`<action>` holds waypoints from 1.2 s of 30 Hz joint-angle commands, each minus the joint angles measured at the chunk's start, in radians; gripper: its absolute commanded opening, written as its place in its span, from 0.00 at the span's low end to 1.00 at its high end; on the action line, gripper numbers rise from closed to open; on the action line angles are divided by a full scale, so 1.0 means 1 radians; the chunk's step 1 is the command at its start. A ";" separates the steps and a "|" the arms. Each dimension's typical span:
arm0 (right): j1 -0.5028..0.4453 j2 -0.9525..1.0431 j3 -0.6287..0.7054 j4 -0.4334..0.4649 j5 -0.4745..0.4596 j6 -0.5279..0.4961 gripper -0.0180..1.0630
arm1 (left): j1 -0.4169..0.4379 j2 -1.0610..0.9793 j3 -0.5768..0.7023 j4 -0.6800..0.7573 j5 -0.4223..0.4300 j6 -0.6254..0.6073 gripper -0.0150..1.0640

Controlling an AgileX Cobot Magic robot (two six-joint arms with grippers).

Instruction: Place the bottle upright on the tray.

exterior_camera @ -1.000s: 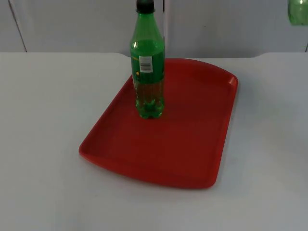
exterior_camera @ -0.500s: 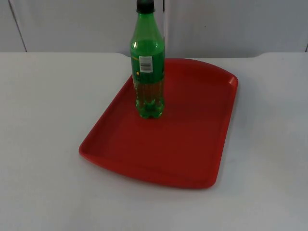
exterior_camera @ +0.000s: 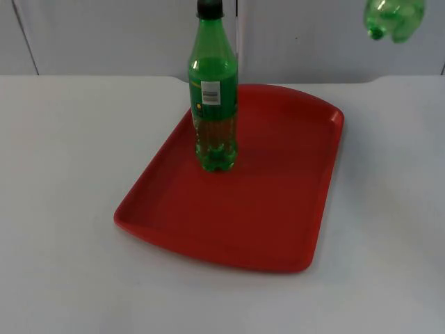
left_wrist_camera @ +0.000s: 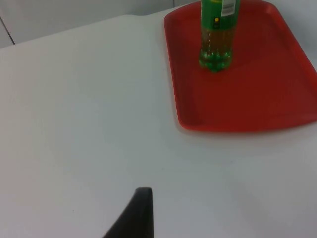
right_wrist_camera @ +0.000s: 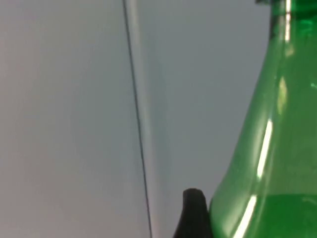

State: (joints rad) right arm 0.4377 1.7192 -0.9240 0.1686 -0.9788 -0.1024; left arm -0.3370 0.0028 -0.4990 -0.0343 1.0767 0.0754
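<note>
A green bottle (exterior_camera: 213, 97) with a black cap and a white label stands upright on the red tray (exterior_camera: 278, 209), near its far left side. The left wrist view shows the same bottle (left_wrist_camera: 216, 34) on the tray (left_wrist_camera: 257, 94). My left gripper (left_wrist_camera: 140, 212) waits over the bare table in front of the tray, well away from it. A second green bottle (exterior_camera: 394, 17) hangs in the air at the far right, above the table and beyond the tray. My right gripper is shut on this bottle (right_wrist_camera: 270, 148), with one fingertip (right_wrist_camera: 194, 212) against its shoulder.
The white table (exterior_camera: 62, 174) shows left, right and in front of the tray. The grey partition wall (exterior_camera: 104, 35) closes the far edge, with a vertical seam (right_wrist_camera: 138, 119) in it.
The hanging bottle's base was at the top right edge a second ago, left the top view, and now shows again further left and lower. The standing bottle and tray have not moved.
</note>
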 commanded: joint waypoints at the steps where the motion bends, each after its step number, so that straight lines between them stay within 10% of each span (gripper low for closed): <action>1: -0.001 0.029 -0.003 -0.035 -0.074 0.012 0.02 | 0.001 -0.003 0.005 -0.002 -0.001 -0.001 0.99; 7: -0.001 0.182 -0.034 -0.033 -0.224 0.059 0.02 | 0.001 -0.003 0.005 -0.002 -0.001 -0.001 0.99; 15: -0.001 0.385 -0.246 -0.070 -0.152 0.121 0.02 | 0.001 -0.003 0.005 -0.002 -0.001 -0.001 0.99; 19: -0.001 0.509 -0.442 -0.148 0.031 0.121 0.02 | 0.001 -0.003 0.005 -0.002 -0.001 -0.001 0.99; 36: -0.008 0.706 -0.632 -0.169 -0.017 0.121 0.02 | 0.001 -0.003 0.005 -0.002 -0.001 -0.001 0.99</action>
State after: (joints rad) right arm 0.4332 2.4261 -1.5479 0.0083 -0.9570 0.0231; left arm -0.3370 0.0028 -0.4990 -0.0343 1.0767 0.0754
